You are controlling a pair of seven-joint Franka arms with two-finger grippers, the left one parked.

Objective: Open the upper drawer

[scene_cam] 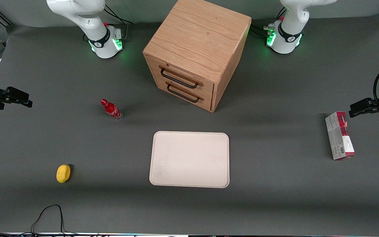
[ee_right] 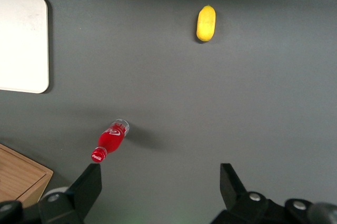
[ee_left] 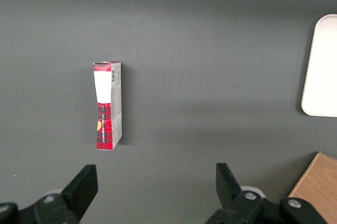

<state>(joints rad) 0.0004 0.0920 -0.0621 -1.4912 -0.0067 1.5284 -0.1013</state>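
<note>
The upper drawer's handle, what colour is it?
Black, on the light oak upper drawer; the front view shows it best. The end effector is far off.

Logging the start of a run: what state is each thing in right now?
upper drawer: shut, handle untouched.
lower drawer: shut.
gripper: open, holding nothing, high over the working arm's end of the table.
red bottle: on its side, capped.
tray: flat, nothing on it.
yellow lemon: resting on the table.
red carton: lying flat.
</note>
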